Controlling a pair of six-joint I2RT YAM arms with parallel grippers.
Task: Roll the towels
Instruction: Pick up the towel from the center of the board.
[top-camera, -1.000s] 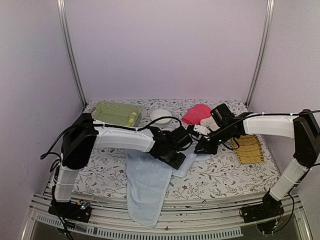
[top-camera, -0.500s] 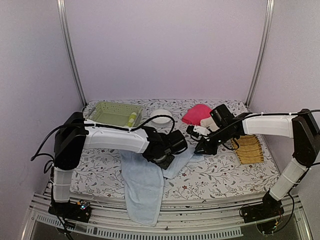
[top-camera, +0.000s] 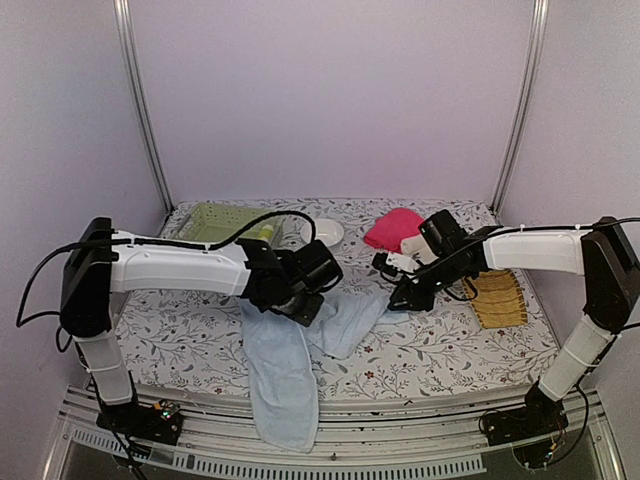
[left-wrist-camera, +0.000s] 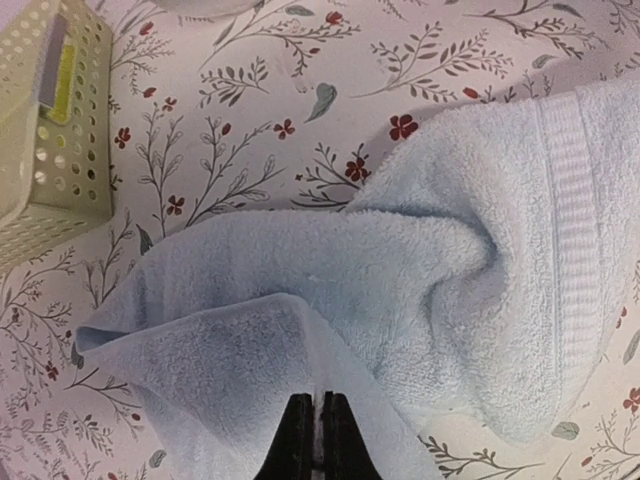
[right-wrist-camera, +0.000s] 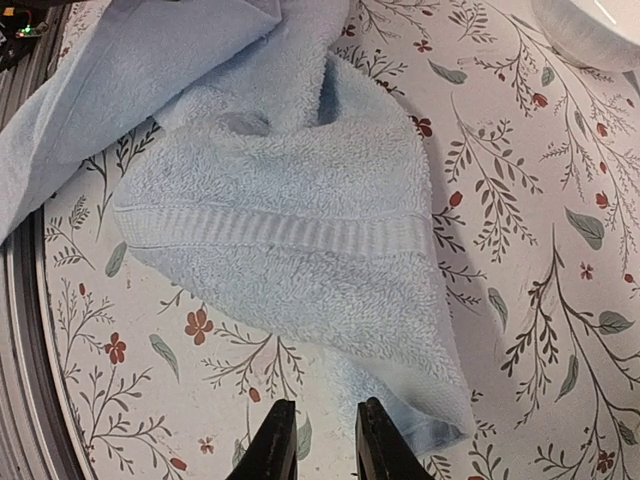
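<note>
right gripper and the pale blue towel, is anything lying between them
Nothing lies there. In the right wrist view, only bare flowered table cover separates the right gripper from the pale blue towel and its near edge.

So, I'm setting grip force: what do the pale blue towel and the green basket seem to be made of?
The pale blue towel looks like cotton-type terry: matte, fuzzy looped pile, with a flat woven band near its edge. The green basket looks like moulded plastic: smooth, faintly glossy walls with regular rows of round holes.
</note>
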